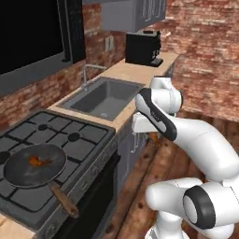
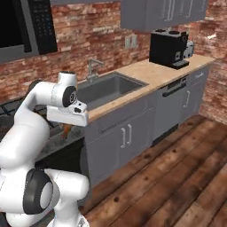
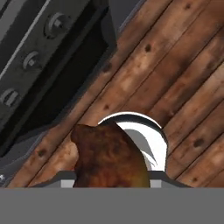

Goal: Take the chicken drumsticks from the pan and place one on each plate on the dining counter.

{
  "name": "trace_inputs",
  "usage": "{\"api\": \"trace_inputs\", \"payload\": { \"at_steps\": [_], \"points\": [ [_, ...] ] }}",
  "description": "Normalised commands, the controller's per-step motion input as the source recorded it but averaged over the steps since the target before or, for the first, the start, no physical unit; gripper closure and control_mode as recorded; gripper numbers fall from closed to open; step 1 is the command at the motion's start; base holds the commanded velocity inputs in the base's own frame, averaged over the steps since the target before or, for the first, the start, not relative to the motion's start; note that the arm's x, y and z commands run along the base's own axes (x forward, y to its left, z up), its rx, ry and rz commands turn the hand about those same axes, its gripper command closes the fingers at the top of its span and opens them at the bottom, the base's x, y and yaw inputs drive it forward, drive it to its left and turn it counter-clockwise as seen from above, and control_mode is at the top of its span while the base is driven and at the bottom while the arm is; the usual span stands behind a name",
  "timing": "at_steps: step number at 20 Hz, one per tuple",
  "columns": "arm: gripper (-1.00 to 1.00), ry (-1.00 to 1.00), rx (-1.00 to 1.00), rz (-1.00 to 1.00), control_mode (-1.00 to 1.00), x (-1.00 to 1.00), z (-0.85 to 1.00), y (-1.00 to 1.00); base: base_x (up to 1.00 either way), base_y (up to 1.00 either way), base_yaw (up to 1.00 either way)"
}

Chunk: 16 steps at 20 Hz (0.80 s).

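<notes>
So we're mid-carry on the first drumstick [image 3: 109,157], I'd say. The hand view has it big and brown right between the fingertips, and the left base view shows a reddish bit poking out under the gripper [image 1: 153,138], so the claw is clamped on it. The arm holds it off the stove edge, out over the wood floor [image 3: 175,78], with the oven front [image 3: 48,74] just beside it.

Containers: the pan [image 1: 35,164] sits on the stove [image 1: 70,140] with its wooden handle pointing toward the robot. There's one orange-brown drumstick in the pan [image 1: 38,161], near the middle. The sink [image 1: 103,98] further along looks bare, and a black coffee machine [image 1: 143,47] stands at the far end of the worktop.

Next move, my guess: the base has to turn or drive to the dining counter with the plates, neither of which is anywhere in these shots. It needs to keep the grip steady on the way, set this one on a plate, then come back for the second.
</notes>
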Motion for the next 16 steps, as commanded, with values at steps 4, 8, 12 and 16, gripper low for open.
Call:
{"api": "trace_inputs", "payload": {
  "at_steps": [4, 8, 12, 16],
  "points": [
    [1.00, 0.00, 0.00, 0.00, 1.00, 0.00, 0.00, 0.00, 0.02, -0.02, -1.00],
    [1.00, 0.00, 0.00, 0.00, 1.00, 0.00, 0.00, 0.00, 0.03, -0.04, -1.00],
    [1.00, 0.00, 0.00, 0.00, 1.00, 0.00, 0.00, 0.00, 0.06, -0.04, -1.00],
    [1.00, 0.00, 0.00, 0.00, 1.00, 0.00, 0.00, 0.00, 0.04, -0.05, -1.00]
  ]
}}
